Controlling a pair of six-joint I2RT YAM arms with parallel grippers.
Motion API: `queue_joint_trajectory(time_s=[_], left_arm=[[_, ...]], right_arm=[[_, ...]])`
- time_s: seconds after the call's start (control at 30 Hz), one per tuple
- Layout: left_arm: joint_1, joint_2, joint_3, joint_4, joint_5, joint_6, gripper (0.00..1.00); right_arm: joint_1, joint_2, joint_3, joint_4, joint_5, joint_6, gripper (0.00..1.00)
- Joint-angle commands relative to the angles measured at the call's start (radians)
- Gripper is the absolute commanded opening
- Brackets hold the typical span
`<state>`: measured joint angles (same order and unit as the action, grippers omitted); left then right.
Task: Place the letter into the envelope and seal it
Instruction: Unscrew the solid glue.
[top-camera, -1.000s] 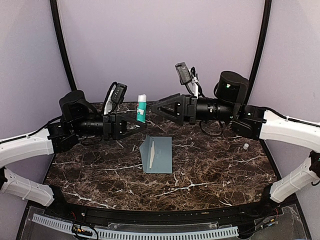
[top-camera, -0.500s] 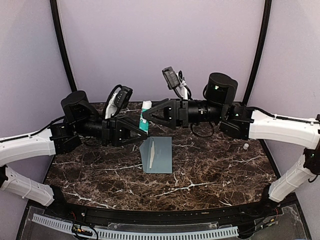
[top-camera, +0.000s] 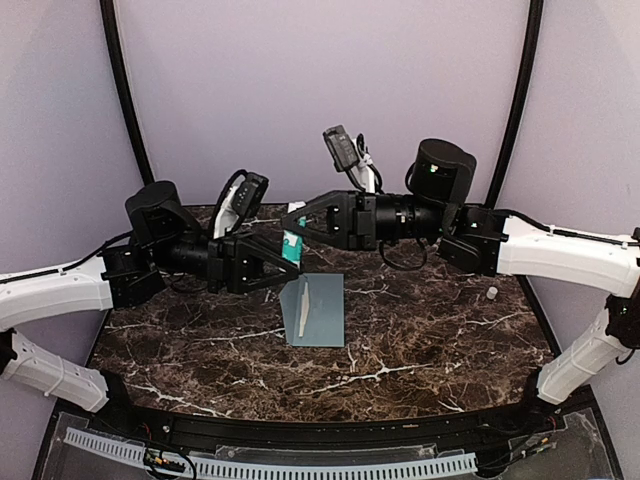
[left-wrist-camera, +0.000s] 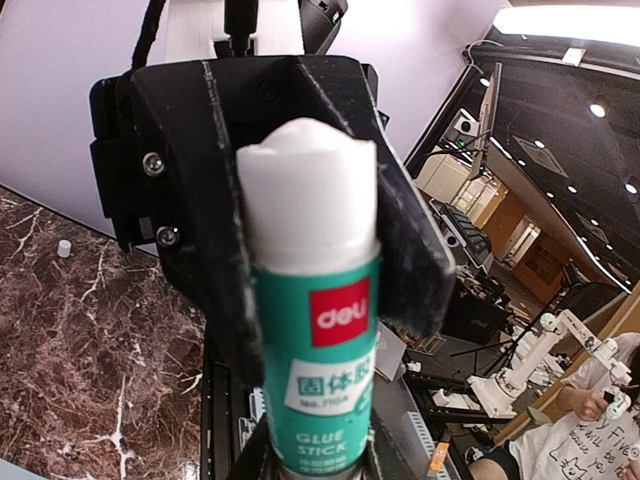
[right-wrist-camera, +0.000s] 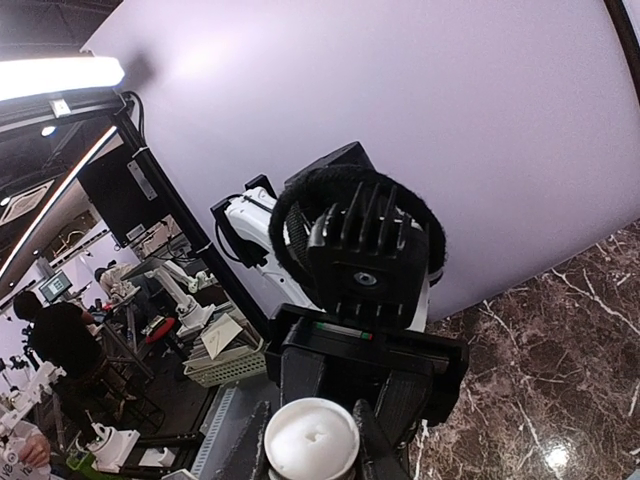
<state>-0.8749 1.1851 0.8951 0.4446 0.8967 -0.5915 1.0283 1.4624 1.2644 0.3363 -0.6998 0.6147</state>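
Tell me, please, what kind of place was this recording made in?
Most likely a robotics laboratory. The dark marble-patterned table stands inside a plain lilac backdrop. Beyond it, the wrist views show other white robot arms and a person in a large room with ceiling lights.

White arm links (top-camera: 565, 255), black motor housings (top-camera: 440, 170), black triangular jaws, silver screws (left-wrist-camera: 152, 163), black cables (left-wrist-camera: 150, 35).

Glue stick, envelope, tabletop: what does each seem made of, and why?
Glue stick: likely plastic, with a smooth white cap and a glossy green label.
Envelope: paper; matte pale teal, thin, flat.
Tabletop: marble or marble-look; glossy dark brown with white veins.
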Motion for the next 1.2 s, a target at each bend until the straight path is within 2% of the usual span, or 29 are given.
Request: queue_joint_trajectory(time_s=[0.0, 0.23, 0.37, 0.5, 0.63, 0.8, 1.07, 1.17], left_arm=[[0.002, -0.05, 0.038, -0.086, -0.149, 0.087, 0.0], [0.003, -0.091, 0.052, -0.261, -0.378, 0.163, 0.0], [0.002, -0.083, 0.088, -0.389, -0.524, 0.208, 0.0], [0.002, -0.056, 0.13, -0.491, -0.613, 0.239, 0.0], [0.002, -0.039, 0.14, -0.528, -0.694, 0.241, 0.0], [0.003, -0.023, 0.12, -0.528, -0.737, 0.219, 0.0], [0.003, 0.019, 0.082, -0.485, -0.705, 0.148, 0.0], [0.002, 0.003, 0.056, -0.452, -0.679, 0.127, 0.0]], right_arm=[[0.012, -0.008, 0.02, -0.006, 0.025, -0.008, 0.06], [0.021, -0.02, 0.042, -0.142, 0.208, -0.06, 0.03], [0.046, 0.015, 0.112, -0.267, 0.376, -0.079, 0.03], [0.071, 0.075, 0.187, -0.394, 0.537, -0.053, 0.0], [0.085, 0.122, 0.218, -0.436, 0.64, 0.015, 0.0], [0.099, 0.204, 0.294, -0.542, 0.736, 0.087, 0.0], [0.105, 0.25, 0.308, -0.562, 0.761, 0.148, 0.0], [0.105, 0.22, 0.292, -0.545, 0.758, 0.141, 0.07]])
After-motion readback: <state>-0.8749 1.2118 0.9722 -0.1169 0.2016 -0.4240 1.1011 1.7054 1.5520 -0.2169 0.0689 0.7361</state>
